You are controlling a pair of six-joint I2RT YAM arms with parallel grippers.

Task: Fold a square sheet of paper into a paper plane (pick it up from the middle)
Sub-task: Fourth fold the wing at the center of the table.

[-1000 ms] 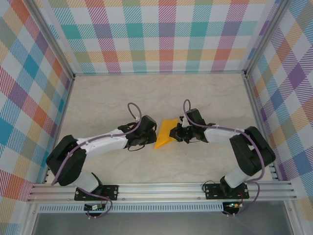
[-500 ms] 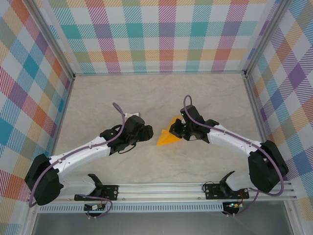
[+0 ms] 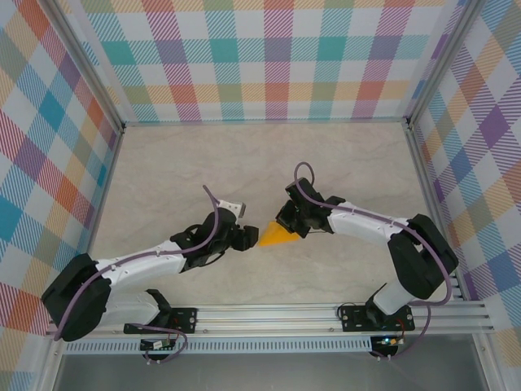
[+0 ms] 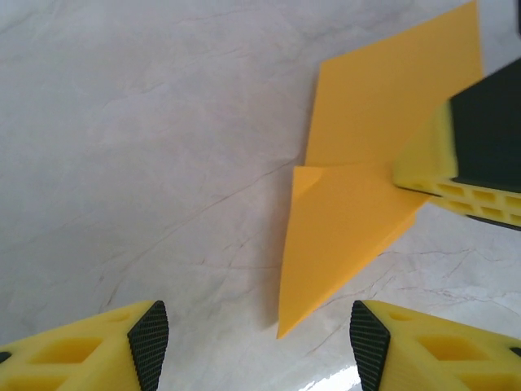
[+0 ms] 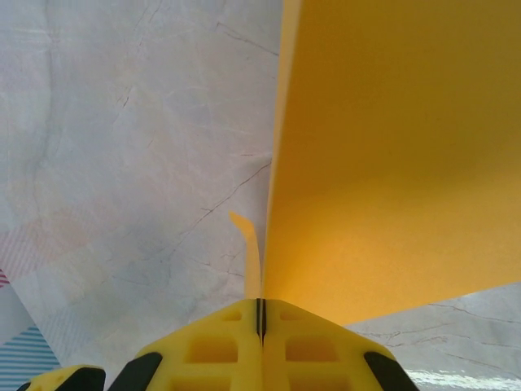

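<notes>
- I see my right gripper (image 5: 261, 314) pinched fully closed on one edge of the folded paper (image 4: 358, 220), mid-table.
- My left gripper (image 4: 254, 334) is partly open and empty, with the paper's sharp tip just ahead, between its fingers.

No legible text, label, brand, number or sign (checked in the overhead view and both wrist views).
</notes>
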